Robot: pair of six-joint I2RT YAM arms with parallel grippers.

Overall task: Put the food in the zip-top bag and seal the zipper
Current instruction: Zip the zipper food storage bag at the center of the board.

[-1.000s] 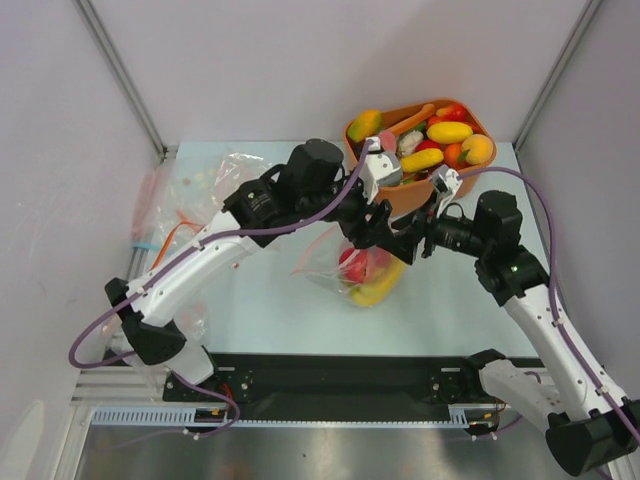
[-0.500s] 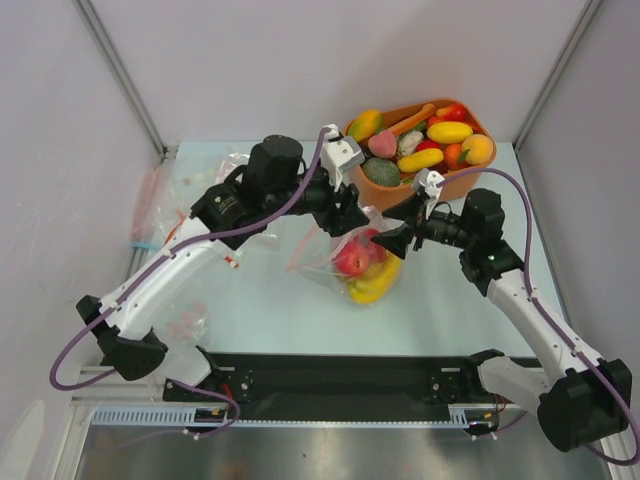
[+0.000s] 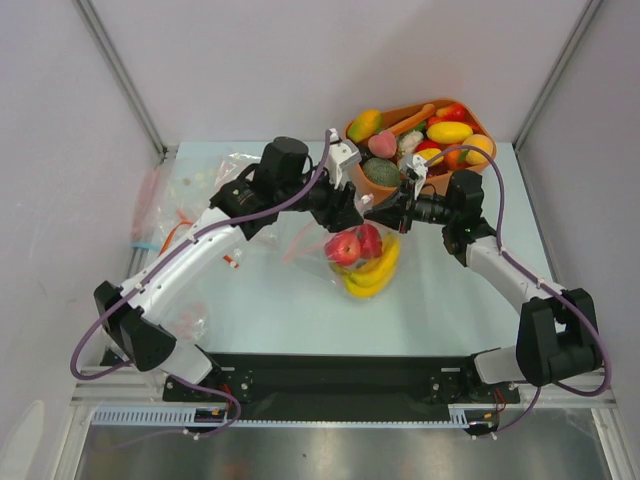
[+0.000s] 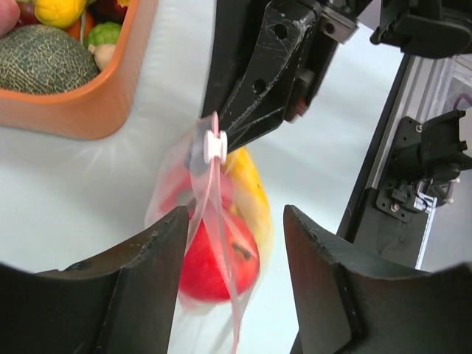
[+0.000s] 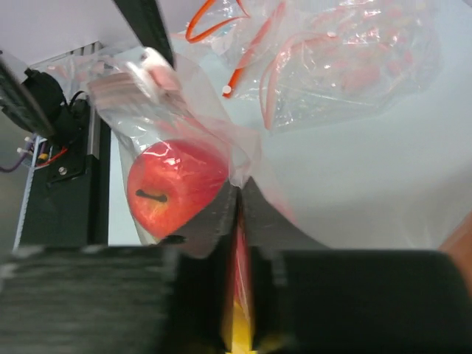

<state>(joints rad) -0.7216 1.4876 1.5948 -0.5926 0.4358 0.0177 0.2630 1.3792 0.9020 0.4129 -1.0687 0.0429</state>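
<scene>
Top external view: the zip-top bag (image 3: 358, 262) sits mid-table with a red apple (image 3: 343, 247) and yellow bananas (image 3: 375, 275) inside. Just behind it the left gripper (image 3: 347, 212) hangs with fingers spread, the bag's white slider (image 4: 215, 145) showing between them. The right gripper (image 3: 376, 212) pinches the bag's film, fingers pressed together. Farther back stands the orange tub (image 3: 370, 191) of toy food; spare clear bags (image 3: 190, 190) lie far left

The clear bag's (image 4: 171, 171) strip (image 4: 211, 210) is pink, apple (image 4: 210, 273) red, banana (image 4: 252, 195) yellow, tub (image 4: 96, 110) orange
</scene>
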